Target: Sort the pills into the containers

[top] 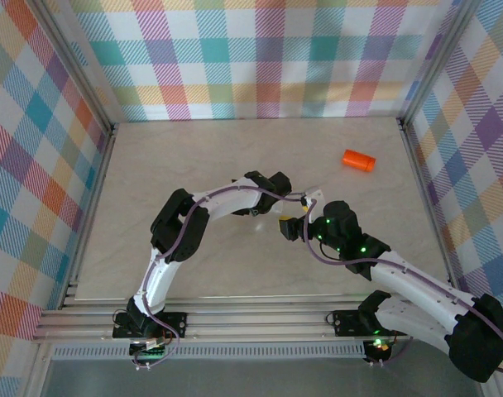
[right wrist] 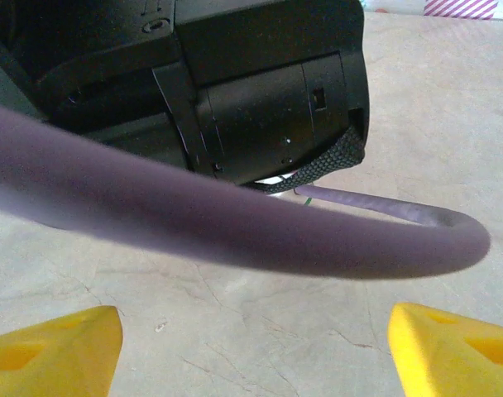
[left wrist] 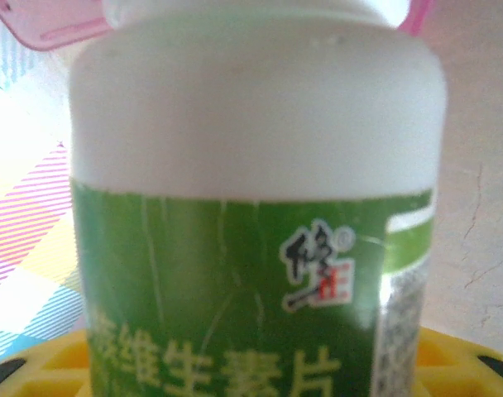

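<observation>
Marbled tabletop [top: 235,157] bears orange vial [top: 358,160] on its side, axis roughly left-right.

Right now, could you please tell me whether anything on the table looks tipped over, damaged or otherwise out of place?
Yes: the bright orange cylindrical vial lies on its side on the beige table, alone toward the far right, rather than standing upright. The green label on the white plastic bottle also looks creased.

Overhead on table [top: 152,165], left wrist pressed near bottle [left wrist: 251,124], right wrist high
</observation>
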`<act>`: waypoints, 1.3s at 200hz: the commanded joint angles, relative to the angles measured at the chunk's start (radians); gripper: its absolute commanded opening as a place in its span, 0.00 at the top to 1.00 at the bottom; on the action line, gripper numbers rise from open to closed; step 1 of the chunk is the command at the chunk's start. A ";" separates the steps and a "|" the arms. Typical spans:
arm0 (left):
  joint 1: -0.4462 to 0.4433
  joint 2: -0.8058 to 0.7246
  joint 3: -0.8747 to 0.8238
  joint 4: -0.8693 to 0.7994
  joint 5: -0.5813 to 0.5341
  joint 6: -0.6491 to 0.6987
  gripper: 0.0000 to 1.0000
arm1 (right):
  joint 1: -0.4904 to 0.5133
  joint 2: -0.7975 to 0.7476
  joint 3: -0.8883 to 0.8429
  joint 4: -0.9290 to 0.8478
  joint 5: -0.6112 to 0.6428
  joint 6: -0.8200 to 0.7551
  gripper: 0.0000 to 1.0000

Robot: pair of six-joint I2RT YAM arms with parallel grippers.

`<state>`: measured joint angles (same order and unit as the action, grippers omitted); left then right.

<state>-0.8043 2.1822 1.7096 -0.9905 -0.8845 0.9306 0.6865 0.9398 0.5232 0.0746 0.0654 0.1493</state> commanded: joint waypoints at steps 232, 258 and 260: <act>0.134 -0.240 -0.160 0.119 0.441 -0.246 1.00 | -0.004 0.043 0.018 0.033 -0.018 0.016 0.17; 0.145 -0.341 -0.232 0.215 0.526 -0.323 1.00 | -0.004 0.063 0.026 0.030 -0.015 0.013 0.17; 0.148 -0.357 -0.239 0.230 0.540 -0.332 1.00 | -0.004 0.063 0.026 0.030 -0.015 0.013 0.17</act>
<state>-0.6701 1.9514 1.5257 -0.8867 -0.4740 0.6971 0.6865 0.9874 0.5232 0.0757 0.0513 0.1642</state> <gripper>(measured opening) 0.507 0.830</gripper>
